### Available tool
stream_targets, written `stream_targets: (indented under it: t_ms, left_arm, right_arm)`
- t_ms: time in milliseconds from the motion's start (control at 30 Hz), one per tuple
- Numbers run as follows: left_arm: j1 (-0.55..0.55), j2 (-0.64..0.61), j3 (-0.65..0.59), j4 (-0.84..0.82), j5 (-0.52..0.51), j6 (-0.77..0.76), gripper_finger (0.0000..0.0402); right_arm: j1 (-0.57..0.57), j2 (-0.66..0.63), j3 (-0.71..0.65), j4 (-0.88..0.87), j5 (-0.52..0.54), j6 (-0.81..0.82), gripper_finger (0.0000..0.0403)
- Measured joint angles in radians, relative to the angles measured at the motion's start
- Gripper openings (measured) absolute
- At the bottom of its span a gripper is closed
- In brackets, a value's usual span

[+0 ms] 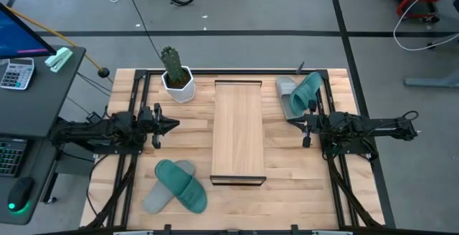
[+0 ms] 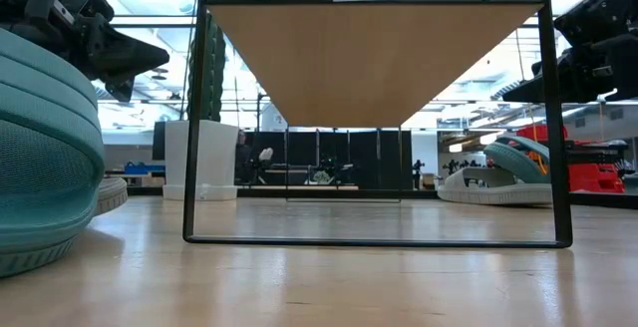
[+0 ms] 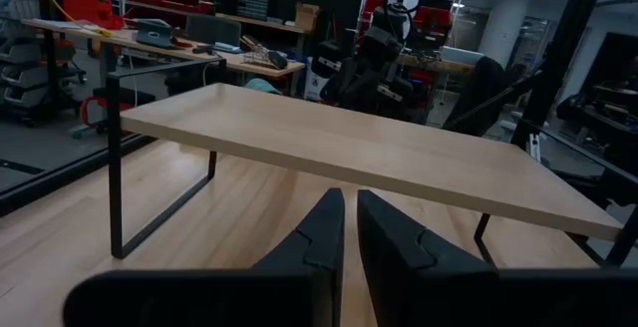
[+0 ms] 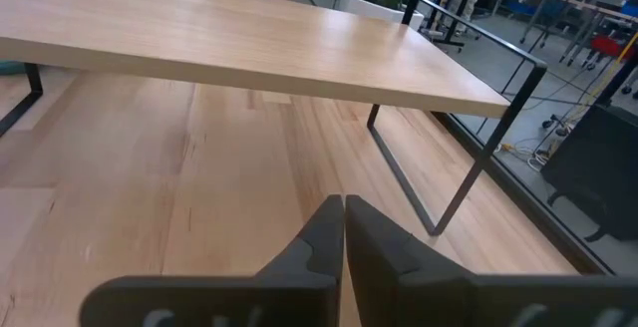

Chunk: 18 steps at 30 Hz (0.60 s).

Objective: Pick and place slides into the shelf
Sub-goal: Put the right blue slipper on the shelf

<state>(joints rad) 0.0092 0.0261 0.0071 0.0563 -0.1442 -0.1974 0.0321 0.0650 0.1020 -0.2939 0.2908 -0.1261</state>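
Note:
The shelf (image 1: 239,131) is a long light-wood board on dark metal end frames, standing mid-table; its underside shows in the low view (image 2: 374,58). At the near left, one teal slide (image 1: 181,185) lies across a grey slide (image 1: 159,195). At the far right, a second teal slide (image 1: 307,92) rests on another grey slide (image 1: 287,88). My left gripper (image 1: 174,125) hovers left of the shelf, pointing at it, fingers shut (image 3: 350,222) and holding nothing. My right gripper (image 1: 290,120) hovers right of the shelf, shut (image 4: 344,217) and holding nothing.
A cactus in a white pot (image 1: 176,77) stands at the far left of the table, beside the shelf's far end. Bare tabletop (image 1: 287,185) lies at the near right. A desk with a keyboard and calculator (image 1: 18,74) stands off the table's left.

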Motion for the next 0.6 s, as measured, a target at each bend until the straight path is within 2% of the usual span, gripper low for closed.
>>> stream_targets:
  t_ms: [233,600]
  left_arm:
    - [0.0,0.0,0.0,0.002,0.0,-0.001,0.0028]
    - [0.0,0.0,0.0,0.005,-0.001,0.0,0.0038]
  right_arm:
    - [0.0,0.0,0.0,0.0,0.0,0.0,0.0023]
    - [0.0,0.0,-0.001,0.013,0.0,0.0,0.0023]
